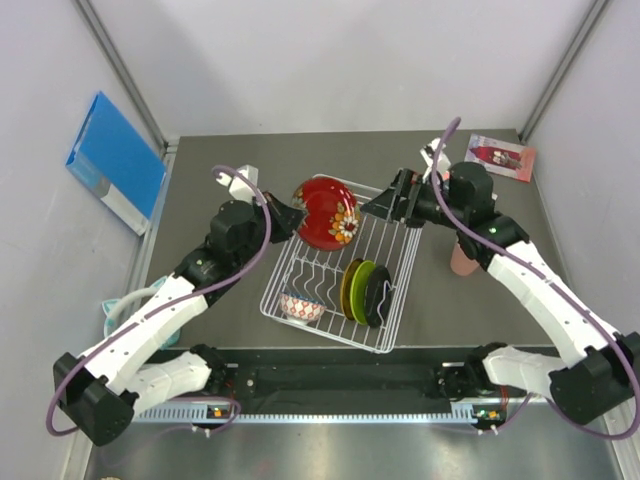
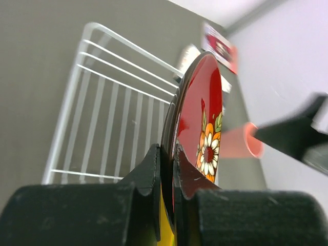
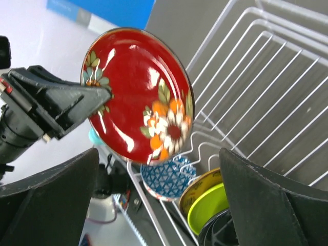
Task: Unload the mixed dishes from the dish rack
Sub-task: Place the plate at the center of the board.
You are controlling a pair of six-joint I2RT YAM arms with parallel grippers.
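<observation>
Holding entry: red floral plate (image 1: 325, 215), standing on edge above the far-left corner of the dish rack (image 1: 392, 318). Left gripper (image 2: 168, 154) is clamped on its left rim. The plate's face is turned toward the right gripper (image 1: 388, 205), just beside it, jaws wide and empty. Left arm nearer; set-down likely leftward, off the rack.
</observation>
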